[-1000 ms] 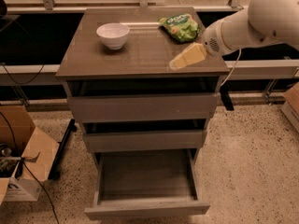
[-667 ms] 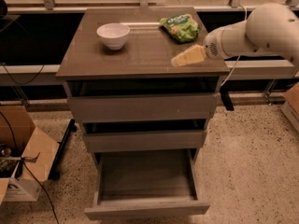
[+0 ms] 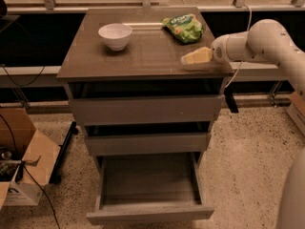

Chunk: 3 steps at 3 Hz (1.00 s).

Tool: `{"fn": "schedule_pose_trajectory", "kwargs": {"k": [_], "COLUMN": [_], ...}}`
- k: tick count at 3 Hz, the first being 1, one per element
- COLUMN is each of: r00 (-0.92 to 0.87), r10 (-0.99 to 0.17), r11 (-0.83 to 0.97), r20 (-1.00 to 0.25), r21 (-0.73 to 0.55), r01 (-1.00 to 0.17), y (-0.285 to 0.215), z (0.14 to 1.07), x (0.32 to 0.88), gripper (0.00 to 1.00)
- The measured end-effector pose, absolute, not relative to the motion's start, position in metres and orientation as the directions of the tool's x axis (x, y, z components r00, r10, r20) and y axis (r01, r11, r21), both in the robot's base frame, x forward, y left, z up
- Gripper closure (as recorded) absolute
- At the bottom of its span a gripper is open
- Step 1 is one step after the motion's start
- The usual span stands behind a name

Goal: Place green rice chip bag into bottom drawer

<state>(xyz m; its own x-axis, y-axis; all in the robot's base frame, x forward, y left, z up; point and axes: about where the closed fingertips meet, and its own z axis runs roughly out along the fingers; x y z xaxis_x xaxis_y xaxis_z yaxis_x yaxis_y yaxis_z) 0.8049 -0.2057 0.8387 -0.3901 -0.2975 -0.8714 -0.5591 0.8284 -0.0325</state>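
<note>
Camera view: tool near green rice chip bag.

- green rice chip bag: bright green, with white lettering and pale chip pictures
- hand: pale creamy yellow, over the right edge of the tabletop, on a plain white arm
- tabletop: dull brown-grey with a faint wood grain
- bowl: plain white
- bottom drawer: grey, wood grain inside
- upper drawers: grey fronts
- floor: pale, speckled with dark flecks
- cardboard box: brown
</note>
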Motion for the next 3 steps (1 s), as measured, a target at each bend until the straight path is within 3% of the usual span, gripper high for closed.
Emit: {"fn": "schedule_pose_trajectory", "kwargs": {"k": [1, 3], "r00": [-0.349, -0.350], "r10": [-0.273, -0.248], "r11": [0.842, 0.877], "r20": [-0.896, -0.903], "r21": [-0.048, -0.056], "r01": [-0.538, -0.477], "y": [-0.221, -0.197], "z": [0.862, 0.853], "x": [0.825, 0.845], "gripper": [0.00, 0.00]}}
